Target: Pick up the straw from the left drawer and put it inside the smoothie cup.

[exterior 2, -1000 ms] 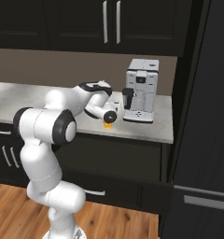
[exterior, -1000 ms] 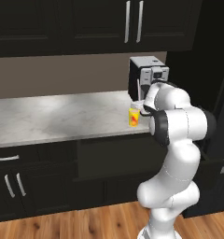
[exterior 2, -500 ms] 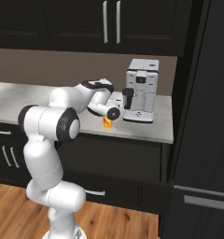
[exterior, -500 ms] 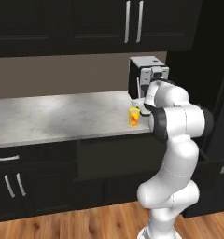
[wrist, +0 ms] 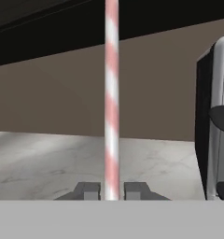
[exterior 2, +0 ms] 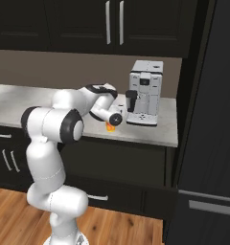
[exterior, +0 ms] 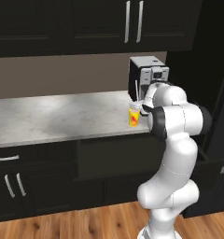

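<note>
Holding the straw (wrist: 111,93) upright between closed gripper (wrist: 111,191) fingers, I have moved from frame centre toward the coffee machine (exterior 2: 144,93). The smoothie cup (exterior: 134,115) stands on the tabletop (exterior: 53,116) just beside my wrist, so insertion comes next.

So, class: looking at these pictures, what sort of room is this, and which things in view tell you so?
A rendered home kitchen, most likely. A marbled grey counter runs over black cabinets, with more black cupboards above, and a coffee machine stands on it beside a small yellow cup.
</note>
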Controlling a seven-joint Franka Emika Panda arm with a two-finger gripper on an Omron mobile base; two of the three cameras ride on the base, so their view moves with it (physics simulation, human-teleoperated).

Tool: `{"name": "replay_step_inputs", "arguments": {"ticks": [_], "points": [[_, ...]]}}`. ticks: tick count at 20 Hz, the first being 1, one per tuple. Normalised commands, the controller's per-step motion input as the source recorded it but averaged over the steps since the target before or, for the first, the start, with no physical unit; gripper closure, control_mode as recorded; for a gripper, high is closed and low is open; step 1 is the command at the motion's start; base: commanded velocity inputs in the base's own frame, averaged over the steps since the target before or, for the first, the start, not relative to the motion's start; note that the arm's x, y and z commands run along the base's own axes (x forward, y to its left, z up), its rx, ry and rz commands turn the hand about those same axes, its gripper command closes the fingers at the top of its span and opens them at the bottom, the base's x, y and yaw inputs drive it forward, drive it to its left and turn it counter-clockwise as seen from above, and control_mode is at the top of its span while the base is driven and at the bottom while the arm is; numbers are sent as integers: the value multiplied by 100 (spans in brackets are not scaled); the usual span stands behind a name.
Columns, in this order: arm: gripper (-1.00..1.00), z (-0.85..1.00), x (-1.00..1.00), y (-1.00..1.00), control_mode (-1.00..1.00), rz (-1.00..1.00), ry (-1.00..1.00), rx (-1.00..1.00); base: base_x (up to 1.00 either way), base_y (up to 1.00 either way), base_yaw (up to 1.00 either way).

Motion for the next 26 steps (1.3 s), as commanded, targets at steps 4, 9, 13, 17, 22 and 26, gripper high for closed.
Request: {"name": "replay_step_inputs", "arguments": {"ticks": [4,9,13,17,22,26], "points": [[100,-11,26,6,-100,0,0,0,0,0,0],[100,-11,33,1,-100,0,0,0,0,0,0],[100,-17,25,0,-100,0,0,0,0,0,0],[100,-20,18,0,-100,0,0,0,0,0,0],[100,-18,17,0,-100,0,0,0,0,0,0],[100,-15,16,0,-100,0,-1,0,0,0,0]]}}
